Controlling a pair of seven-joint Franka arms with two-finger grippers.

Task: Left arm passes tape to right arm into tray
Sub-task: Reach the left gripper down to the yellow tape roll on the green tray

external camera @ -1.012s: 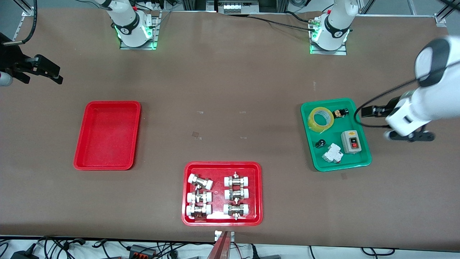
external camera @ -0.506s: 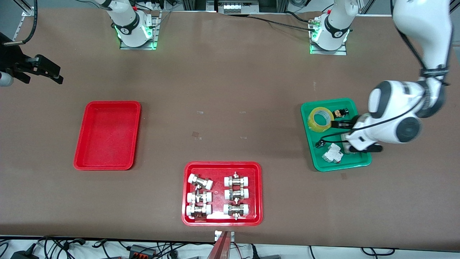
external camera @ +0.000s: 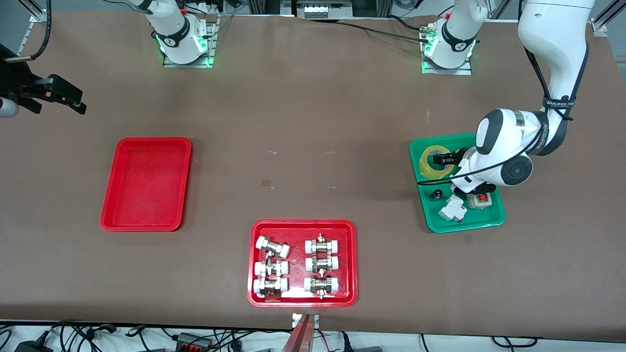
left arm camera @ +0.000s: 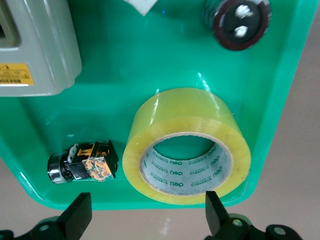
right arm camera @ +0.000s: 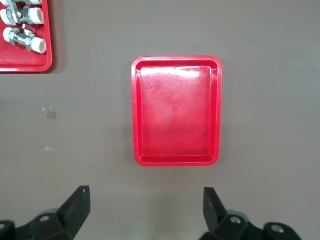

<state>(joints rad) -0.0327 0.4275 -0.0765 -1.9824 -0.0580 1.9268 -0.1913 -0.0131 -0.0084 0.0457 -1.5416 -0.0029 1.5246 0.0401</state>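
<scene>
Front view: left gripper (external camera: 446, 159), fingers spread, hangs over the tape (external camera: 434, 162) near the green tray's (external camera: 464, 222) rim; right gripper (right arm camera: 145, 210), fingers spread, waits high over the empty tray (external camera: 146, 183).

Glossy white left arm (external camera: 552, 44) with black joint caps, a black cable and black band; both bases glow green.

Red tray (right arm camera: 175, 111) under spread hand (right arm camera: 146, 205)
</scene>
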